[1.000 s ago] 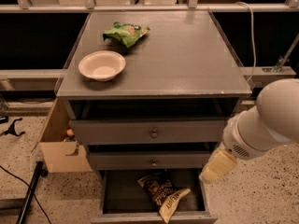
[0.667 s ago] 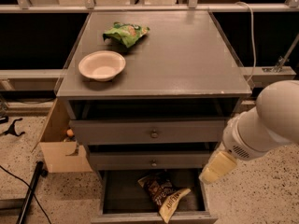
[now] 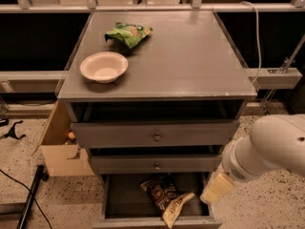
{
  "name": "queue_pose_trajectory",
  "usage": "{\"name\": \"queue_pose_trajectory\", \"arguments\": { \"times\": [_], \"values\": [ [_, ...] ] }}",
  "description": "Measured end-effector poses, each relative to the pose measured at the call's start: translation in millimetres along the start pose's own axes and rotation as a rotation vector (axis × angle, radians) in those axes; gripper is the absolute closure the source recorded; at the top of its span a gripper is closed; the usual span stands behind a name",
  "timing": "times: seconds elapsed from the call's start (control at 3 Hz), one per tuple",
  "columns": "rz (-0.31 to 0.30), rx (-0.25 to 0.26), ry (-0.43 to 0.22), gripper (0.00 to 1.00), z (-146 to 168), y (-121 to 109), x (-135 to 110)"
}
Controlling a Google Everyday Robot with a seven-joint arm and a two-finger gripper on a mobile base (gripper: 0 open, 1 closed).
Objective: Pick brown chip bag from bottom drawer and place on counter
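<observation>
Brown chip bag (image 3: 164,200) beside low claw (image 3: 217,188)

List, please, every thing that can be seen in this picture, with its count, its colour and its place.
counter: one, grey-brown, top of the drawer cabinet.
green bag: one, green, on the counter, at the back, a little left of centre.
bowl: one, white, on the counter, nearer than the green bag.
knobbed drawers: two, grey, under the counter, one above the other.
bottom drawer: one, grey with a dark inside, lowest, pulled open.
brown chip bag: one, dark brown with tan ends, lying in the bottom drawer.
cardboard box: one, tan, on the floor left of the cabinet.
black cable: one, black, on the floor, lower left.
arm: one, white, lower right.
tool: one, cream, at the arm's end, right of the brown chip bag.
</observation>
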State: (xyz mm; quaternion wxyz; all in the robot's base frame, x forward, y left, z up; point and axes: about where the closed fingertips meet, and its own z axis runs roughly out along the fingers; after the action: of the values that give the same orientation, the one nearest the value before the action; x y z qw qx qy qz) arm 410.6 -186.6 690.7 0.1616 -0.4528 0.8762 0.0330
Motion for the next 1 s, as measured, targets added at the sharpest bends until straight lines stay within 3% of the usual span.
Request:
{"name": "queue_pose_trajectory", "arguments": {
  "times": [0.33, 1.0],
  "values": [
    [0.013, -0.021, -0.025, 0.00, 35, 4, 16],
    [0.046, -0.012, -0.142, 0.00, 106, 8, 47]
  ]
}}
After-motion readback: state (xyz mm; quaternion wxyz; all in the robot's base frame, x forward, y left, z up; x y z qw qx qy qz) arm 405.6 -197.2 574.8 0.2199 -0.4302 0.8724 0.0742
